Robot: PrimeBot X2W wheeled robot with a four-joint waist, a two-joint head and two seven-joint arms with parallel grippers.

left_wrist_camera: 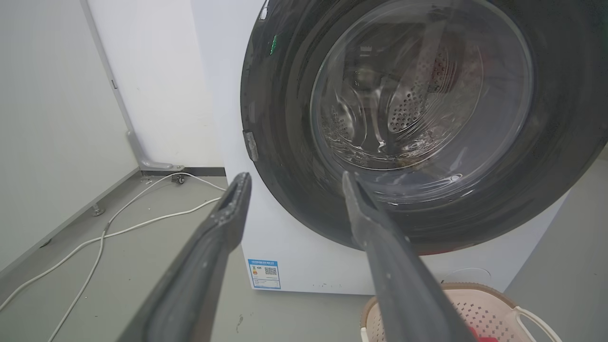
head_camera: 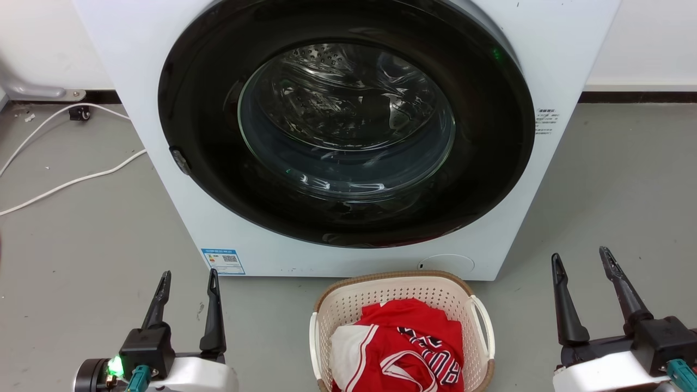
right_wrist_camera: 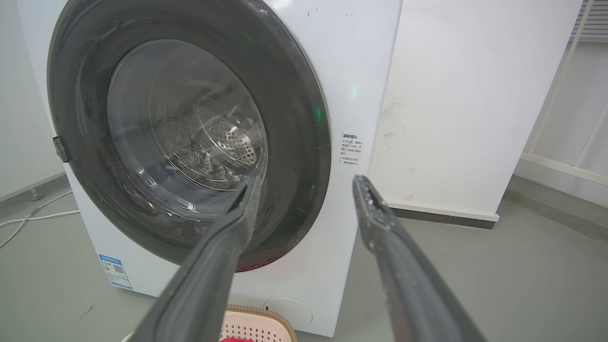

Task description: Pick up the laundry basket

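Note:
The laundry basket [head_camera: 348, 305] is cream perforated plastic with a brown rim and white loop handles. It stands on the floor just in front of the washing machine, at the bottom middle of the head view, and holds red and white clothes [head_camera: 403, 348]. Its rim also peeks into the left wrist view [left_wrist_camera: 479, 304] and the right wrist view [right_wrist_camera: 256, 323]. My left gripper [head_camera: 188, 275] is open, well to the basket's left. My right gripper [head_camera: 580, 255] is open, well to its right. Nothing sits between either pair of fingers.
A white front-loading washing machine [head_camera: 218, 228] with a shut dark round door [head_camera: 348, 125] stands right behind the basket. White cables [head_camera: 71, 179] trail over the grey floor at the left. A white wall [right_wrist_camera: 456, 109] runs behind and to the right.

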